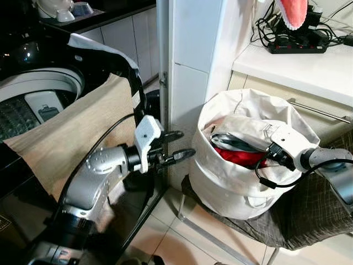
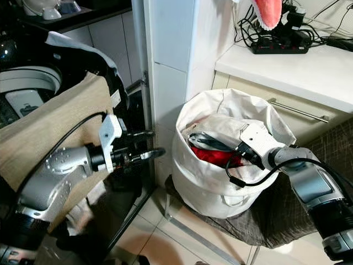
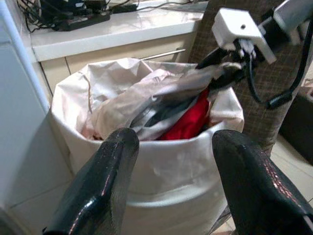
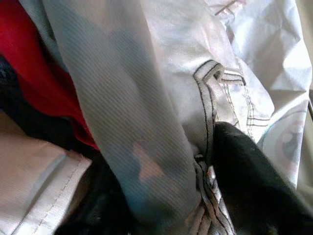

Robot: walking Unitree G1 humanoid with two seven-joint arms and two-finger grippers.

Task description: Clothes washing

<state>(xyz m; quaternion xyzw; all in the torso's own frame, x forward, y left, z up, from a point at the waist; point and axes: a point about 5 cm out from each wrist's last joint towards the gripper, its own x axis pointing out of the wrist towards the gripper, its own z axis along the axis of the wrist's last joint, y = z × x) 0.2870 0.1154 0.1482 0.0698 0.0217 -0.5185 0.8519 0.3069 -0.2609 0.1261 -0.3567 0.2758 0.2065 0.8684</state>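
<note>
- I have the right gripper point(image 1: 278, 149) down inside the white hamper point(image 1: 231, 182), which sits on a chair point(image 1: 309, 215) beside the counter point(image 1: 298, 66).
- Its fingers point(image 4: 244, 166) are pinched on a pale grey garment point(image 4: 146, 98); in the right wrist view the cloth is bunched at a stitched seam against one black finger.
- Under that garment I see a red item point(image 1: 242, 157) and further pale laundry in the hamper.
- My left gripper point(image 1: 175, 146) is held in the air between the washer point(image 1: 33, 94) and the hamper, touching nothing. Its fingers point(image 3: 102, 181) are spread, and the left wrist view looks between them at the hamper.
- A tan cloth point(image 1: 71, 132) is draped over the washer's front edge, behind my left arm; the drum opening lies beyond it.
- A white pillar point(image 1: 193, 61) stands between washer and hamper.
- On the counter I see a black power strip point(image 1: 300, 44) with tangled cables and a pink object point(image 1: 293, 12) above it.
</note>
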